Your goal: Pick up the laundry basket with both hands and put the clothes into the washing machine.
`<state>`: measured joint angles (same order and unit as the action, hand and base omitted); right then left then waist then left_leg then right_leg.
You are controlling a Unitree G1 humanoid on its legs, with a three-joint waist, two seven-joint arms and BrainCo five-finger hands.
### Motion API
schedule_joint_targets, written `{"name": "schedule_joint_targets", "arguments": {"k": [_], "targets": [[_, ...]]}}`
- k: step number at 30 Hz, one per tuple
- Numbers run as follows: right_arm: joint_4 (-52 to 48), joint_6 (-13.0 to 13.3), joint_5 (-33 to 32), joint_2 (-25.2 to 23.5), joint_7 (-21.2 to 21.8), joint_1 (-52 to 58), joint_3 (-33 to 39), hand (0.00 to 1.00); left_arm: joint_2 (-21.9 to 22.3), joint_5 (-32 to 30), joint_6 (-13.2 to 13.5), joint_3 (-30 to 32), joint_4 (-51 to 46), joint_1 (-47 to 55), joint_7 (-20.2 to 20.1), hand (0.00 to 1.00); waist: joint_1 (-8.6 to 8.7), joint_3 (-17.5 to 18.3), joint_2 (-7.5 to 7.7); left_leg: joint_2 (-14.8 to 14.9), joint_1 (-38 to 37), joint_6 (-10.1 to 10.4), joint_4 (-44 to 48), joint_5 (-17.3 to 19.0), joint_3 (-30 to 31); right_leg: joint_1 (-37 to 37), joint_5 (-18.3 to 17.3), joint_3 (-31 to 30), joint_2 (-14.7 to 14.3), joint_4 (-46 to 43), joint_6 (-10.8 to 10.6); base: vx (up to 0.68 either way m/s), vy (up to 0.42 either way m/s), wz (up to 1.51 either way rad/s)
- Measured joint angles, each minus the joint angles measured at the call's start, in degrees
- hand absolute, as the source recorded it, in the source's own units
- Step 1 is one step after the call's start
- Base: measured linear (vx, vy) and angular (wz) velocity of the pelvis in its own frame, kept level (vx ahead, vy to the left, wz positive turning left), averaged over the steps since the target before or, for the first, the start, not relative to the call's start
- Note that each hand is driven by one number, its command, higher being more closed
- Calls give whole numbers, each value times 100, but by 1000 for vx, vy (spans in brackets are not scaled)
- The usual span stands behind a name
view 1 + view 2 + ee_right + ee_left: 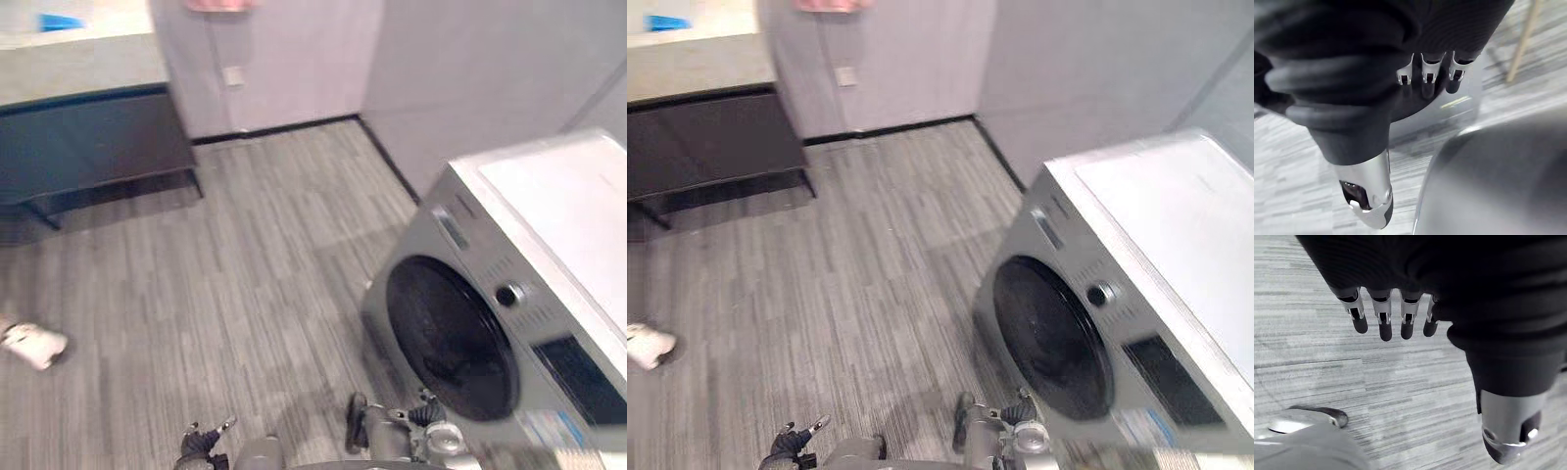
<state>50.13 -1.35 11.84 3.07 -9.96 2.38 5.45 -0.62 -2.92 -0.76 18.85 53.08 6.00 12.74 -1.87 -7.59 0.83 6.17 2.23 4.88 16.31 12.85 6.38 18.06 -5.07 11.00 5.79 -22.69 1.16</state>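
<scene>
At the near right stands the washing machine (509, 323), its round dark door (446, 338) closed. Over the grey floor (245, 274) the left hand (1400, 308) hangs with fingers straight, holding nothing; the right hand (1425, 73) is equally slack and empty.

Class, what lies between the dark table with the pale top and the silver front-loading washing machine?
Nothing: just bare grey striped floor, as the left eye view shows.
</scene>
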Motion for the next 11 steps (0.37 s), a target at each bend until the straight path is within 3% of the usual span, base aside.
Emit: {"name": "schedule_joint_targets", "arguments": {"k": [2, 4, 6, 9, 11], "targets": [[17, -14, -1, -42, 2, 0, 60, 0, 86, -2, -11, 125, -14, -4, 1, 0, 12, 18, -107, 326, -10, 215, -13, -132, -262, -339, -86, 477, -121, 168, 146, 302, -284, 106], [24, -32, -2, -186, 0, 23, 180, 0, 154, -5, -11, 147, -30, -28, -1, 0, 89, -13, -22, 606, -107, 373, -182, -238, -1015, -854, -154, 869, -212, 452, 258, 196, -218, 105], [41, -27, -5, -123, -21, -41, 204, 0, 164, -21, -10, 57, -30, -110, -21, 0, 92, 6, 77, 552, -79, 317, -618, -330, -1709, -1005, -145, 964, -187, 692, 260, 67, -91, 66], [203, -18, -5, -59, -42, -150, 193, 0, 41, -119, -14, -43, 40, -108, -21, 0, 73, 61, 127, 451, -113, 159, -936, -777, -1821, -974, 16, 908, -215, 915, 191, -24, 29, -5], [331, -28, -2, -190, -40, -159, 193, 0, -87, -228, -19, -100, 55, -63, -24, 0, 29, 148, 170, 367, -185, 97, -1197, -924, -2030, -1006, 395, 681, -291, 1434, 134, -3, 78, -35]]}}
